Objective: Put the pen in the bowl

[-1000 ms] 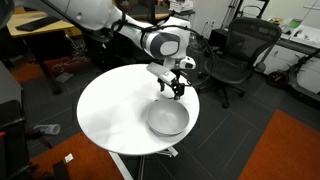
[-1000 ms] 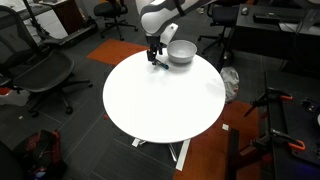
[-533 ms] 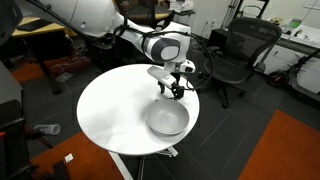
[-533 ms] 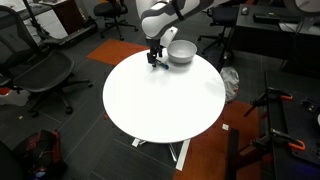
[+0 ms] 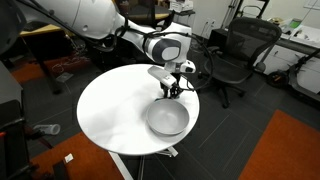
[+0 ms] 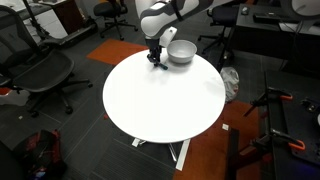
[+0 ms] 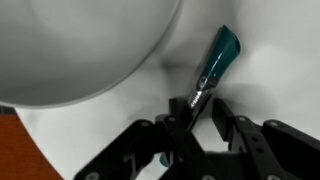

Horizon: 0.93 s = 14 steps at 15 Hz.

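Slim pen (image 7: 207,72) (teal-tipped) beside grey bowl (image 7: 80,50).

arm (image 5: 95,15) bent low; hand (image 7: 193,112) seemingly closing around the pen (image 7: 218,55)

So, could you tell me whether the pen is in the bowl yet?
Not yet: in the wrist view the pen shows against the white table, outside the bowl rim, one end inside the pincer.
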Available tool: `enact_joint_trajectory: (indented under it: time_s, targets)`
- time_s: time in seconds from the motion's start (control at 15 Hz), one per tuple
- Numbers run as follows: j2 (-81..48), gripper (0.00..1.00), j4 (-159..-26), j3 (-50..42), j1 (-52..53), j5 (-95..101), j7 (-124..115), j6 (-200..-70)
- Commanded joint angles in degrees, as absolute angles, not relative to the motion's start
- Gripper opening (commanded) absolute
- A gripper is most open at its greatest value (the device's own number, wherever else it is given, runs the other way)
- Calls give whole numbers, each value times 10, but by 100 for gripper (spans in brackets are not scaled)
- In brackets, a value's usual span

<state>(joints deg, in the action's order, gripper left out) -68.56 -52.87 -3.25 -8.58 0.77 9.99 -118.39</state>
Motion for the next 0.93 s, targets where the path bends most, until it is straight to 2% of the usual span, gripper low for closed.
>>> enact_joint_trajectory:
  time_s: [0.0, 0.07, 0.13, 0.2, 0.87]
  targets:
    - [-699, 10, -493, -23, -93, 9, 111, -1154]
    - [-699, 1, -491, -23, -93, 9, 110, -1150]
    - [-695, 0, -492, -23, -92, 9, 110, -1143]
    - [-690, 5, -495, -22, -92, 9, 112, -1142]
    - [-572, 5, -568, -8, -92, 4, 128, -1179]
